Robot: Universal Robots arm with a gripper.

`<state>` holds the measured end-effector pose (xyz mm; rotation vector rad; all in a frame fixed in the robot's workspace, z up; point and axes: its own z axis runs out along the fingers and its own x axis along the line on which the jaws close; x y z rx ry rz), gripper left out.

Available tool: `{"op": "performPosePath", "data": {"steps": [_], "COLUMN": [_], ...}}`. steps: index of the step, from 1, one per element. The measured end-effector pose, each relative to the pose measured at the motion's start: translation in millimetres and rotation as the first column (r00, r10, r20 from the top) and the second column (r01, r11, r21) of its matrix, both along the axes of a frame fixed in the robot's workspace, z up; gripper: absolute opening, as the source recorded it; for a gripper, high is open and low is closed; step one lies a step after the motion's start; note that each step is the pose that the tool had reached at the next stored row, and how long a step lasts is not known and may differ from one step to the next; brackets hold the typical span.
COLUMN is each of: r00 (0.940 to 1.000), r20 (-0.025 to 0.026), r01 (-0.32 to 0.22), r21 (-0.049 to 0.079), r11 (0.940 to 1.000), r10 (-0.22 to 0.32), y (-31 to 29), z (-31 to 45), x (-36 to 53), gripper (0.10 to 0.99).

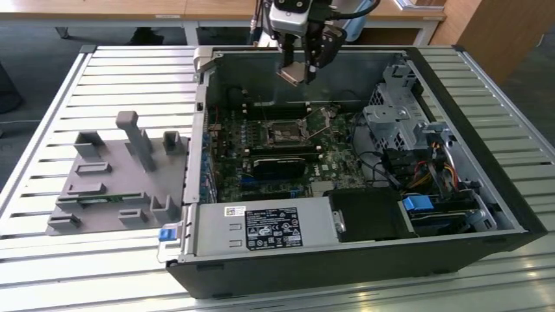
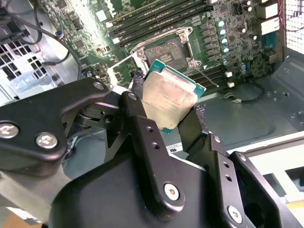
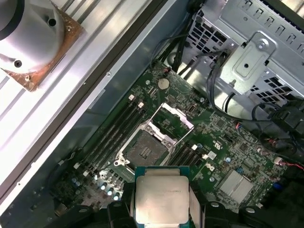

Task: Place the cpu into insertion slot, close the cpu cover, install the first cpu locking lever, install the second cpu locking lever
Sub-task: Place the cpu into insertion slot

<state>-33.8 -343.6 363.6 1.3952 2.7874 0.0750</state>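
A slatted metal table (image 1: 104, 78) carries an open computer case (image 1: 347, 266) lying on its side, with a grey fixture block (image 1: 113, 182) on the slats at the exterior view's left of the case. In the exterior view, the gripper (image 1: 299, 70) hangs above the far part of the case interior, clamped on the cpu (image 1: 293, 74), which is held tilted and well clear of the green board. The insertion slot (image 1: 284, 133) lies below it, uncovered, between the memory sticks (image 1: 273, 106) and a black memory module (image 1: 277, 166); the power-supply box (image 1: 264, 227) sits at the near wall. In the second wrist view, the two black fingers (image 2: 142, 128) press on opposite edges of the cpu (image 2: 170, 97), metal top facing the camera, green substrate showing along its upper edges. Beyond it, the insertion slot (image 2: 164, 52) stands empty, and the cpu cover (image 2: 121, 71) is swung open beside it. In the first wrist view, the cpu (image 3: 161, 194) is gripped at both sides and is apart from the board. The insertion slot (image 3: 145, 151) shows its dark centre, with the cpu cover (image 3: 173, 118) hinged back just beside it, green board visible through its window. A metal drive cage (image 3: 256, 52) stands on the far side of the board.
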Motion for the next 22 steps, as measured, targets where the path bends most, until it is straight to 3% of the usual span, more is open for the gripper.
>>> {"op": "performPosePath", "data": {"steps": [12, 22], "r00": [0.9959, 0.9873], "r20": [0.0005, 0.0014], "r01": [0.091, 0.159], "r21": [-0.01, -0.018], "r11": [0.9958, 0.9871], "r10": [-0.091, -0.159], "y": [0.4, 1.2], "z": [-0.4, -0.8], "x": [0.0, 0.0], "gripper": [0.541, 0.541]}}
